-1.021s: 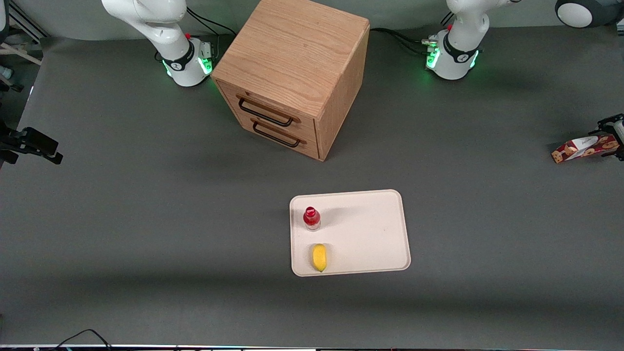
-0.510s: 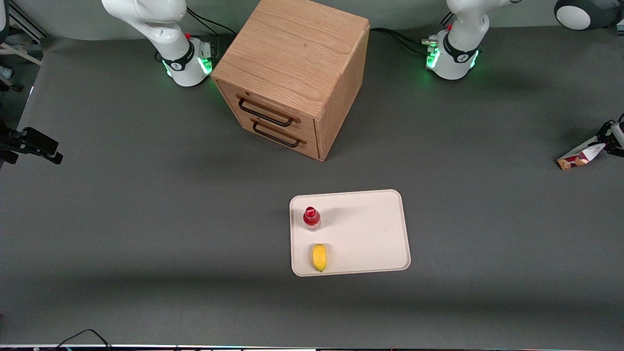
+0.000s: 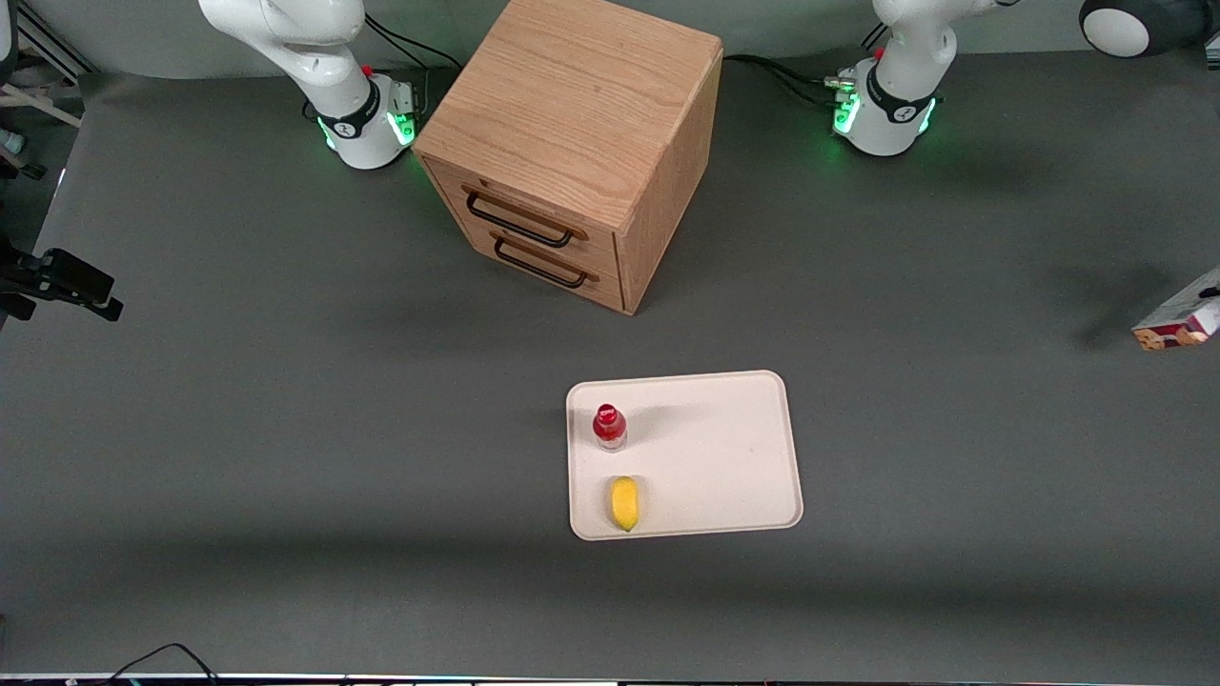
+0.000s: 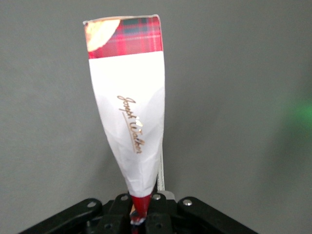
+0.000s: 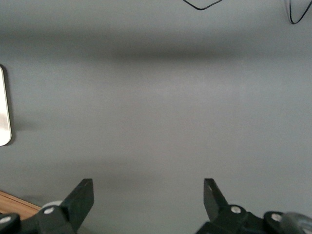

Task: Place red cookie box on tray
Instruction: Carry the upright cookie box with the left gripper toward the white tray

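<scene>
Cookie box lifted, well away from the tray

Front view: the red cookie box (image 3: 1177,324) hangs above the tabletop (image 3: 286,400) toward the working arm's end, well apart from the tray (image 3: 734,457), which already carries a red-capped bottle (image 3: 609,425) and a yellow fruit (image 3: 623,502); its bare part looks roomy enough for the box.
Left wrist view: the tool (image 4: 145,210) is clamped on one end of the box (image 4: 130,117), so it dangles lengthwise, likely for carrying.
</scene>
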### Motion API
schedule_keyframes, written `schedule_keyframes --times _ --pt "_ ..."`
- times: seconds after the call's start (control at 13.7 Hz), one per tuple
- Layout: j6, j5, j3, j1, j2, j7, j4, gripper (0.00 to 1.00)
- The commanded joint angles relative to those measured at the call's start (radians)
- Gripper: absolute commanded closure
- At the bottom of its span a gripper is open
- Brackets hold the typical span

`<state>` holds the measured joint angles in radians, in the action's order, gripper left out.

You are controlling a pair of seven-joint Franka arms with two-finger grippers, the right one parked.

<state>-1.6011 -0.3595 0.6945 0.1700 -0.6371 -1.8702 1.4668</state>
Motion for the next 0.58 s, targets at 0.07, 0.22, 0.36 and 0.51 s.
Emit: schedule_keyframes --times 0.07,0.22,0.36,0.51 --pt "0.248 0.033 0.001 -0.041 0.074 0.346 -0.181 1.00" --pt "0.329 0.060 -0.068 -0.059 0.117 0.581 -0.262 1.00" --pt "0.397 0.124 -0.258 -0.061 0.193 0.948 -0.335 1.00" --pt "0.401 0.157 -0.433 -0.060 0.255 1.237 -0.332 1.00"
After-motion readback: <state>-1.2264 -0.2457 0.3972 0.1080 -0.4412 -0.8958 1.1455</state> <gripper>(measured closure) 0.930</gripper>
